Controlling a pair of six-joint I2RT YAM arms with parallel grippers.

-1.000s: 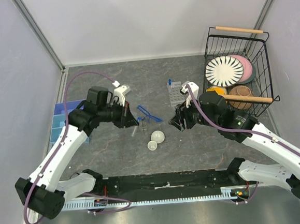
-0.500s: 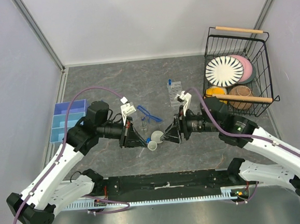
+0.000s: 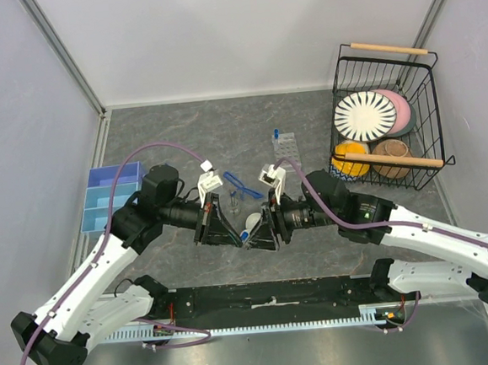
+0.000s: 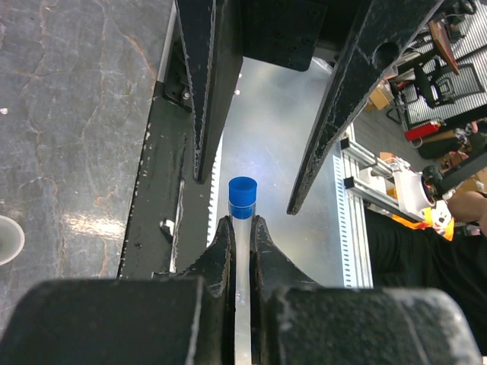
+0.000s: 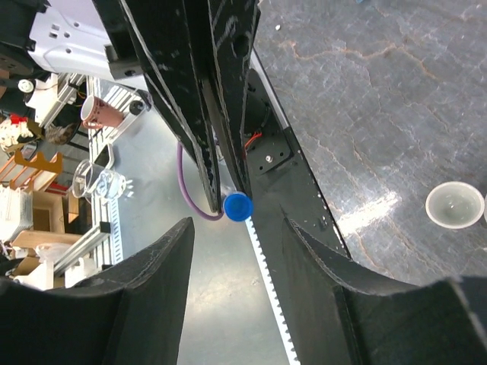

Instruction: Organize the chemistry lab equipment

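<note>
Left jaws clamped tight on the blue-capped tube [image 4: 242, 216], out in mid-air over the near tabletop [image 3: 164, 138]; both just swung in together and my right jaws, half open, now straddle its cap [image 5: 237, 206], so handover's next I reckon

"Where does the overhead camera sit?"

"High above and behind both arm bases, looking down on the whole grey worktop [image 3: 307, 118] from far off."

"And the wrist cameras?"

"Each looks out along its own jaws, very close. They face each other. Both catch the same blue-capped tube [image 4: 243, 196], the other arm's jaws beyond it, a strip of worktop, and the near edge."
</note>
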